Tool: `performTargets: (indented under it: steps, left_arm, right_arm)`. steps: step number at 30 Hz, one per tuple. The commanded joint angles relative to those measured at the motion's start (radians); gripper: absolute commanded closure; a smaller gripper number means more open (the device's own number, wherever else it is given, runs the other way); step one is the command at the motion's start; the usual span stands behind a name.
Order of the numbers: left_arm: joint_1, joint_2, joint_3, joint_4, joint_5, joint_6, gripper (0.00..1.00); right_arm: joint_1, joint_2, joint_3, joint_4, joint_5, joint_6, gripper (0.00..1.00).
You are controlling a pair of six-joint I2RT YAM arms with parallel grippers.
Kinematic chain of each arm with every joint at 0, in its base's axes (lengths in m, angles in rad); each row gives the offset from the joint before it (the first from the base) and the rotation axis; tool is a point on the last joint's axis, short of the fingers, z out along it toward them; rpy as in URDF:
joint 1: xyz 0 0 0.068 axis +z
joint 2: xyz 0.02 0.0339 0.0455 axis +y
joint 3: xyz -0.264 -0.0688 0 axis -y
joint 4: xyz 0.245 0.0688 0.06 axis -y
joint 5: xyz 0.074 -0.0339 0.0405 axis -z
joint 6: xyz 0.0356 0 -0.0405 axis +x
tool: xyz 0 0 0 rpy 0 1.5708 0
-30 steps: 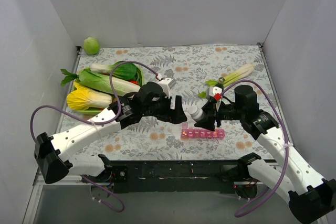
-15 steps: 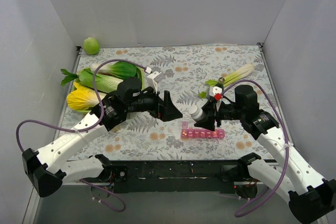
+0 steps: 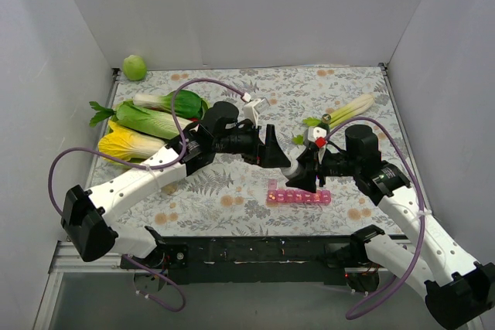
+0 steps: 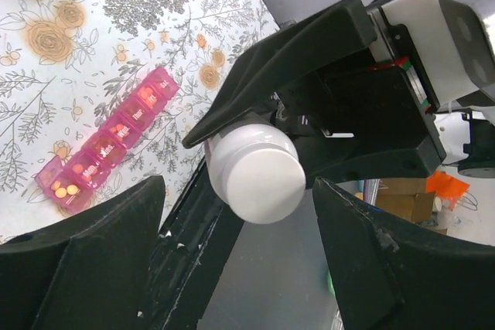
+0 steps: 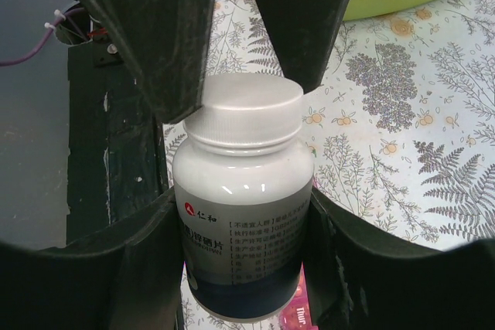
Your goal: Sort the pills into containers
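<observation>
At my remote controls, I saw the left gripper spread wide, its fingers flanking the white cap of the pill bottle, which the right gripper gripped around the body. The pink pill organizer lay on the floral tablecloth just beside them, orange pills inside.

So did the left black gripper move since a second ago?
Yes. The left gripper went right, closer to the white plastic pill bottle, judged against the pink plastic pill organizer, which stayed put.
</observation>
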Motion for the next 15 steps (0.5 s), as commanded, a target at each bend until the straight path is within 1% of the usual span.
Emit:
performTargets:
  steps: [1,5,6,8,9,12,13,15]
  left_arm:
    - [-0.021,-0.012,0.052,-0.005,0.012,0.001,0.25]
    - [-0.028,-0.009,0.055,-0.006,0.024,0.0,0.3]
    - [-0.029,-0.008,0.056,-0.008,0.027,0.001,0.35]
    - [-0.031,0.0,0.058,-0.012,0.038,0.009,0.37]
    - [-0.031,0.001,0.059,-0.015,0.042,0.012,0.44]
    - [-0.031,0.011,0.058,-0.017,0.067,0.026,0.5]
    - [-0.031,0.011,0.058,-0.017,0.073,0.029,0.56]
    - [-0.032,0.012,0.061,-0.019,0.096,0.046,0.63]
  right_arm:
    - [0.002,0.006,0.031,0.037,-0.021,-0.006,0.99]
    - [0.002,0.01,0.031,0.038,-0.021,-0.004,0.99]
    - [0.002,0.01,0.033,0.038,-0.021,-0.004,0.99]
    - [0.002,0.01,0.034,0.037,-0.022,-0.004,0.99]
    - [0.002,0.01,0.037,0.034,-0.022,-0.003,0.99]
    - [0.002,0.01,0.041,0.032,-0.021,-0.004,0.99]
    - [0.002,0.01,0.041,0.031,-0.022,-0.004,0.99]
    - [0.002,0.01,0.039,0.031,-0.024,-0.003,0.99]
